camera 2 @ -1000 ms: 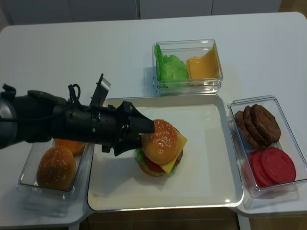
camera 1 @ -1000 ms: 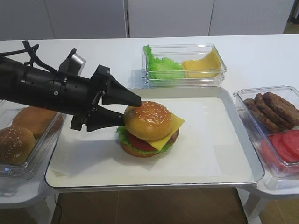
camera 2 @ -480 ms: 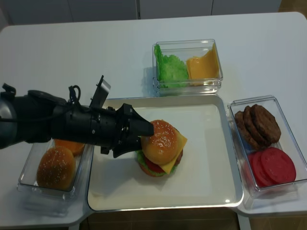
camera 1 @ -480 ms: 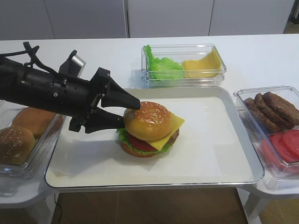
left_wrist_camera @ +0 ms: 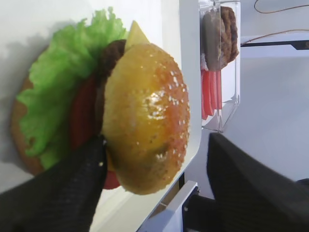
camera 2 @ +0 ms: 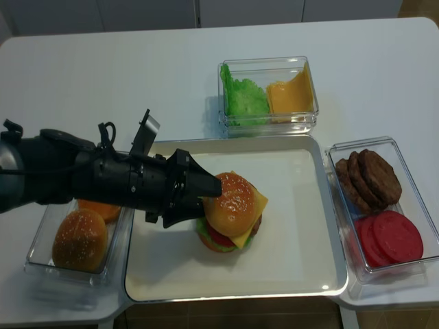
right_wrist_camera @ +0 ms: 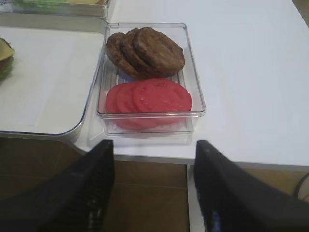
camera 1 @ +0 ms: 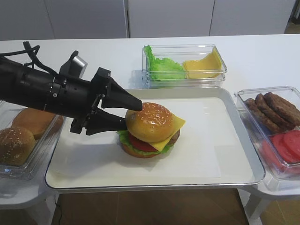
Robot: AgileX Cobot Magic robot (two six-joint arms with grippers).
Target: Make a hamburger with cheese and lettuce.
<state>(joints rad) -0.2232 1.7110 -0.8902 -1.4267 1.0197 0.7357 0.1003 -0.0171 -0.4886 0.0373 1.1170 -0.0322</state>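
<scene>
Right, I see my left end effector (camera 1: 125,116) spread wide w/ fingers straddling the hamburger (camera 1: 150,130) top bun on the tray (camera 1: 220,154). Right end effector (right_wrist_camera: 152,193) is open, off to the side by the tomato box.

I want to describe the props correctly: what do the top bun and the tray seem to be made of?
Top bun: probably moulded plastic or foam, glossy; it shows sharp highlights and a very even dome. Tray: looks like metal with a smooth cream-white finish; its rolled rim reflects light.

We see a white counter (camera 2: 103,75) bearing a tray (camera 2: 312,199) under the left fingers (camera 2: 206,184), with three clear bins (camera 2: 269,120) around it.
</scene>
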